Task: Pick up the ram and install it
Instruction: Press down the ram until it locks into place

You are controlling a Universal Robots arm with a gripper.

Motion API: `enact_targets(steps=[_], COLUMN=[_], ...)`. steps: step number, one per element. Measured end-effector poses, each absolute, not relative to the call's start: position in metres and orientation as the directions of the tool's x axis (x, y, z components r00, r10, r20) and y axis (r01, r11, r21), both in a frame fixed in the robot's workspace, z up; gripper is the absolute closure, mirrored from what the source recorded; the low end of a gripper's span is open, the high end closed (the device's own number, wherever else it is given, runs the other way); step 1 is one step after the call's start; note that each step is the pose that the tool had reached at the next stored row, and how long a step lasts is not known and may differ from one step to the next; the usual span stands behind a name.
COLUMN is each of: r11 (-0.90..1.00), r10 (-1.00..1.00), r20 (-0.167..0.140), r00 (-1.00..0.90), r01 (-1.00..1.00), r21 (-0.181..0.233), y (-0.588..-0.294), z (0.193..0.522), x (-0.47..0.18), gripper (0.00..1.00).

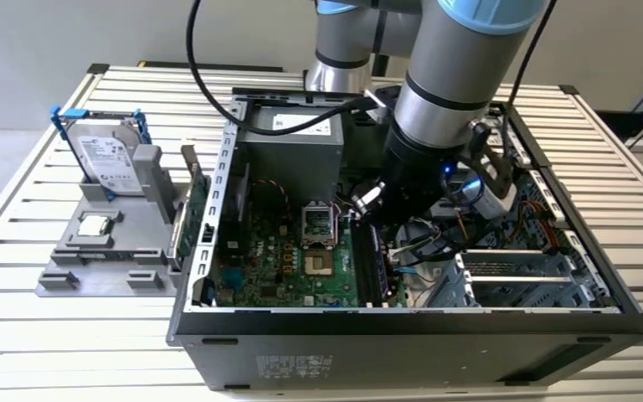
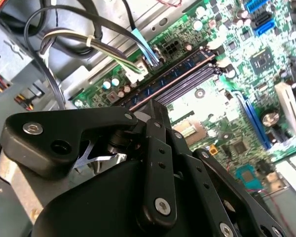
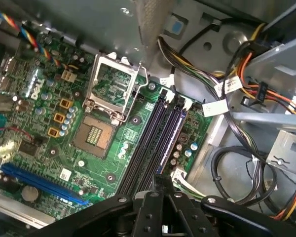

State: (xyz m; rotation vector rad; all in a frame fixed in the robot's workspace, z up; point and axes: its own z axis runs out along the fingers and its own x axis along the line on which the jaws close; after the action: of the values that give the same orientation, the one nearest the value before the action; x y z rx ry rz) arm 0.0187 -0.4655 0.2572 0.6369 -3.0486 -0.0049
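My gripper (image 2: 150,116) is down inside the case (image 1: 411,322), right over the memory slots (image 3: 148,143) on the motherboard (image 3: 49,98). The ram (image 2: 170,82), as I read it, is the thin tan-edged strip running along one slot from under my tip in the second wrist view. It looks lined up with the slot, but whether it is seated is unclear. Whether I am clamped on it or just above it, I cannot tell (my own linkage blocks the contact).

To do this well: keep the stick parallel to the slot, press straight down and evenly, with no twist, and stay off the cables (image 3: 237,168) nearby.

Hard to make out: the slot end latches, and a thin green upright strip (image 1: 194,213) on the grey fixture (image 1: 110,268) beside the case wall.
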Motion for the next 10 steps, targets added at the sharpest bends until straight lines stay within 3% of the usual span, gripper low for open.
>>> enact_targets(steps=[10], r11=[0.859], r10=[-0.513], r20=[0.025], r00=[-0.858], r01=[-0.513], r21=[0.010], y=[-0.4651], z=[0.2571], x=[0.0187], gripper=[1.00])
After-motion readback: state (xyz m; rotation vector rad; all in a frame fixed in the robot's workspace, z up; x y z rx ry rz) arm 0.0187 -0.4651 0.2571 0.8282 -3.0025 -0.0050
